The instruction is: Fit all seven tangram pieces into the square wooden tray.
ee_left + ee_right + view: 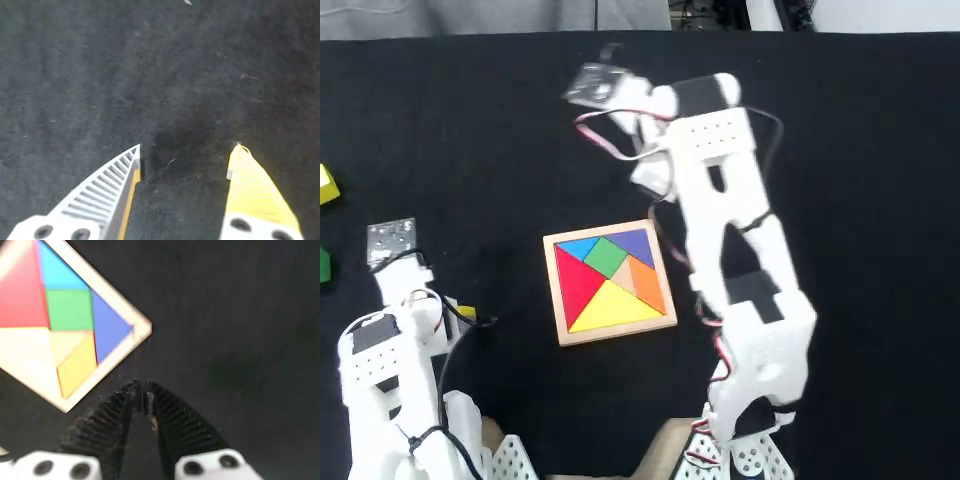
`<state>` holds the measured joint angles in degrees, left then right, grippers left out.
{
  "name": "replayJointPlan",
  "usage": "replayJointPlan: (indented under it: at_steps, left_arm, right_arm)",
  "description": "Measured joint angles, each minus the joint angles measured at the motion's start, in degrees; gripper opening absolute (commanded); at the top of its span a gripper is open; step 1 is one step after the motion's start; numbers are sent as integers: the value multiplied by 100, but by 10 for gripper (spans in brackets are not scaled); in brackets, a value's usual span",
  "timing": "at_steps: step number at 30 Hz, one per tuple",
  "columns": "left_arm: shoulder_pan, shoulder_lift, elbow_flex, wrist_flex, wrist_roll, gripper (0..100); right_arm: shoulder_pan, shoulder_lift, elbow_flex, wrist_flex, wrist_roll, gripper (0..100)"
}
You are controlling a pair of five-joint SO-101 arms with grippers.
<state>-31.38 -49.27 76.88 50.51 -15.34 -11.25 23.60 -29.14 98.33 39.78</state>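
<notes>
**Tray full, both pincers empty**

The tray (pixel 620 334) lies near the middle of the counter (pixel 860 200), turned a little off square to its edges. All seven pieces lie flat inside it and fill the square.

- A red triangle (pixel 577 282) takes the side toward the counter's left edge.
- A yellow triangle (pixel 616 306) runs along the side toward the near edge.
- A light blue triangle (pixel 582 248) and a blue triangle (pixel 638 244) line the far side.
- A green square (pixel 608 257) sits between those two.
- An orange parallelogram (pixel 646 282) takes the right side.
- A small tan triangle (pixel 624 274) sits in the middle, between the green, the orange and the yellow.

The right arm (pixel 720 200) stretches from the near edge, past the tray's right side, toward the far edge. The right pincer (pixel 143 390) is pressed closed. Its black fingers (pixel 175 415) meet at the tips with nothing between them. It hangs over bare cloth just beside the tray's corner where the blue triangle lies. The tips do not touch the cloth.

The left arm (pixel 390 360) stands at the near left corner. The left pincer (pixel 189 149) gapes wide and holds nothing. Its grey finger (pixel 105 190) and yellow finger (pixel 252 190) are over bare black cloth, well apart from the tray.

A yellow block (pixel 326 185) and a green block (pixel 323 265) sit at the counter's left edge.
</notes>
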Motion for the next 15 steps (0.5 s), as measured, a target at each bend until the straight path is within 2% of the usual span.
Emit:
replayJointPlan:
  at_steps: [2, 6, 11, 15]
  left_arm:
    - [26, 0, 0, 0, 0, 281]
    - [44, 0, 9, 0, 0, 281]
    - [53, 0, 9, 0, 0, 281]
    - [53, 0, 9, 0, 0, 281]
  right_arm:
    - [369, 0, 765, -246, -123, 11]
    - [730, -378, 2822, -1424, -149, 11]
    - [607, -1600, 5398, -2954, -167, 11]
    - [229, -2479, 6664, -3499, -413, 11]
